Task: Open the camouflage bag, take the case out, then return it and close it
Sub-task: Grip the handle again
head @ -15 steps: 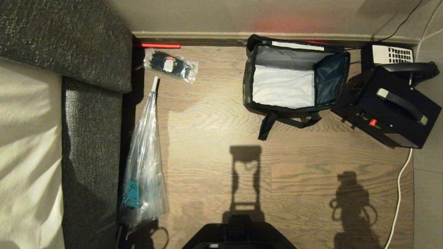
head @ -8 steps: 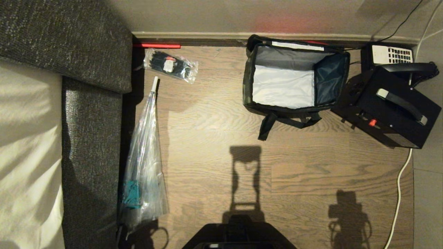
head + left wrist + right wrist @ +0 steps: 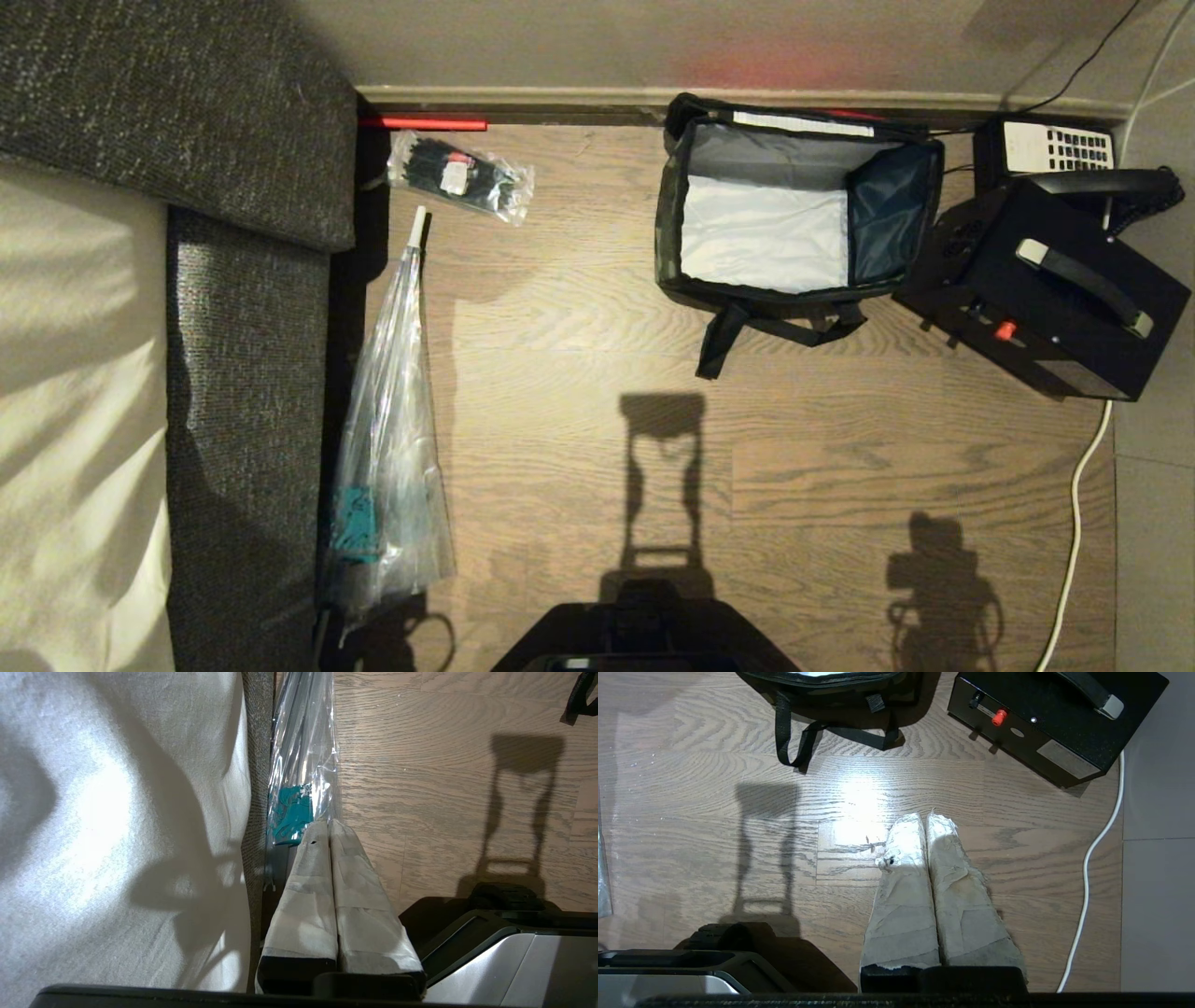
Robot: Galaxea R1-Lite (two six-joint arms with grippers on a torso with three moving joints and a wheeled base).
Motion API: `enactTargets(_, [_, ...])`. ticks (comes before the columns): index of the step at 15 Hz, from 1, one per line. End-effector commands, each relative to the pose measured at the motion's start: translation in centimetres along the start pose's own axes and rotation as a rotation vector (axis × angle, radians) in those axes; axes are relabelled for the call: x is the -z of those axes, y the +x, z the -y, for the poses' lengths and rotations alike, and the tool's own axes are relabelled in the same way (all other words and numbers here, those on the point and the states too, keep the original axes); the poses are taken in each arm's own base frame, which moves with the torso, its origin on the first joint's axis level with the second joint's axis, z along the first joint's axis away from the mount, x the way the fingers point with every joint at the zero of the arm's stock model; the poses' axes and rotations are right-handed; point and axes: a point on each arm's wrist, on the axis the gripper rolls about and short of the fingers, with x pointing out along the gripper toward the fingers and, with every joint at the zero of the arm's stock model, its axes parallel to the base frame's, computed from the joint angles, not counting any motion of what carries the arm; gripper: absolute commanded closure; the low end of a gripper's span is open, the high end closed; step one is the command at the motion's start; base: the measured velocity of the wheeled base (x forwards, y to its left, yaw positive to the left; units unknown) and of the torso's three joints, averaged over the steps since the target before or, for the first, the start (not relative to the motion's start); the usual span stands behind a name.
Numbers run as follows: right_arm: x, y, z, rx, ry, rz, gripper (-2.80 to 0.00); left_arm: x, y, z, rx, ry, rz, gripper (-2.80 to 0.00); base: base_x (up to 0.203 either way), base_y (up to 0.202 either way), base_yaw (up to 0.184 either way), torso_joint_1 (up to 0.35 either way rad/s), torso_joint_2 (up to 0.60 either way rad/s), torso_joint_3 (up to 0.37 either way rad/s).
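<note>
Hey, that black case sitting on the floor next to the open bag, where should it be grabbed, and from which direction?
Probably by the handle on top of the case, coming straight down from above. The bar runs lengthwise along the top face and faces up, so a tool could close across it. The case sits skewed to the bag, so the wrist would need turning to match.

Both grippers: left gripper [image 3: 329, 828], right gripper [image 3: 924, 821], white-taped tapering jaws (tape frayed, grubby), black mounts; base [image 3: 644, 635] black.
</note>
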Motion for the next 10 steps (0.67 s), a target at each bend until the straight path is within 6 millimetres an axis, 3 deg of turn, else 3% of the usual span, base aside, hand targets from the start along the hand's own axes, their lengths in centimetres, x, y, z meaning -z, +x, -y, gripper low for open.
enactTargets(1, [1.14, 0.21, -0.02, -0.002, 0.000, -0.046, 0.00, 0.00, 0.00, 0.00, 0.000, 0.000, 0.000, 0.00, 0.000, 0.000, 0.000, 0.000, 0.00, 0.000])
enactTargets(10, [1.14, 0.21, -0.02, -0.002, 0.000, -0.046, 0.00, 0.00, 0.00, 0.00, -0.001, 0.000, 0.000, 0.00, 0.000, 0.000, 0.000, 0.004, 0.00, 0.001])
